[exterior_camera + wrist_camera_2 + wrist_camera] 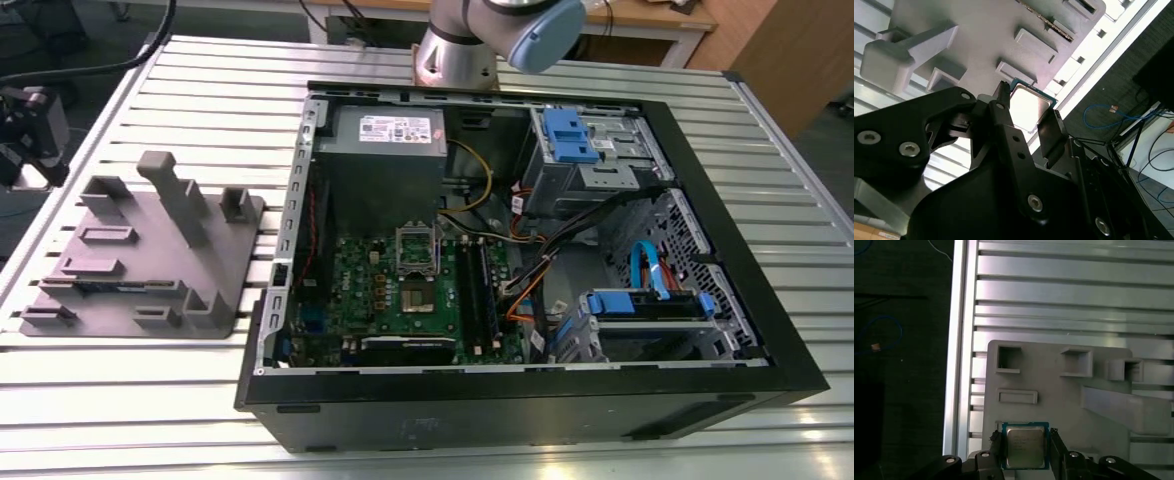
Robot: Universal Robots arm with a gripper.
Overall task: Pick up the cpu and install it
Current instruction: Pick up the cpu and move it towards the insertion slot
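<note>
Clamps the cpu (1025, 446) (1029, 104) with the gripper (1025, 440) (1026, 107) in both wrist views, jaws drawn in narrow, only the chip's width apart. Sets 1 black finger (996, 444) (1053, 135) against each of 2 opposite edges, with no gap to see on either side. Holds the chip flat between the fingertips, silvery-grey metal top turned toward the wrist, thin teal rim framing it. Keeps the chip well clear of the grey fixture (1054, 405) (979, 30) beneath the jaws. Hovers at 1 corner of that fixture, near the edge of the slatted aluminium table (1064, 295). Has, beyond the fingertips, 3 square pockets (1009, 360), 1 shallow rectangular slot (1017, 396) and a long raised block (1124, 410) moulded into the fixture, all apart from the jaws and untouched by them. Finds, in the exterior view, the same fixture (147, 255) lying on the table (134, 400) just beside an open computer case (534, 405). Places the green motherboard (387, 295) on the case floor, well apart from the jaws, with a shiny socket frame (418, 247) near its middle
</note>
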